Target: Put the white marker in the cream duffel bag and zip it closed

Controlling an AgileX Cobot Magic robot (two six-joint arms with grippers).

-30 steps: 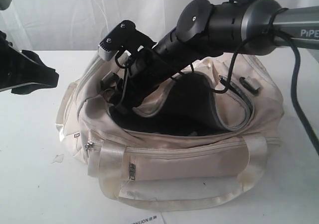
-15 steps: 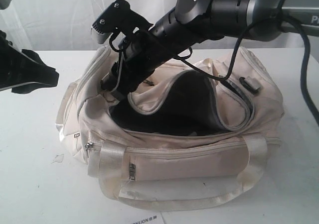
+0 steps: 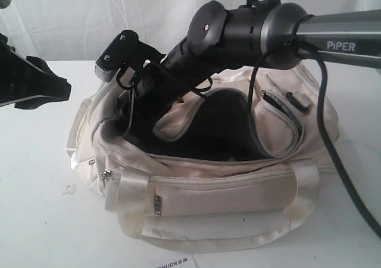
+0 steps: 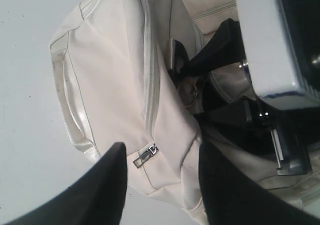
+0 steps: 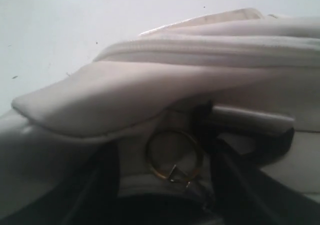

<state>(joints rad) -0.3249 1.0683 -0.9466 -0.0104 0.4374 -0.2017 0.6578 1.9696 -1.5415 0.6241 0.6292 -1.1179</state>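
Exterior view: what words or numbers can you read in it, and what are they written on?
"PiPER": white letters on the grey tube of the right arm.
Dark letters on the white sheet at the bottom edge: slightly tilted and partly cut off, they read about "ONLION", with smaller characters after it.
The cream duffel bag: no words or numbers show on it.

Bright, diffuse illumination is recorded in all views; the table (image 3: 36,220) and backdrop (image 3: 71,18) are nearly washed out. Only faint, soft shadows are observed beside the cream duffel bag (image 3: 226,190), whose interior is rendered almost black. The right wrist view is found soft and out of focus throughout.
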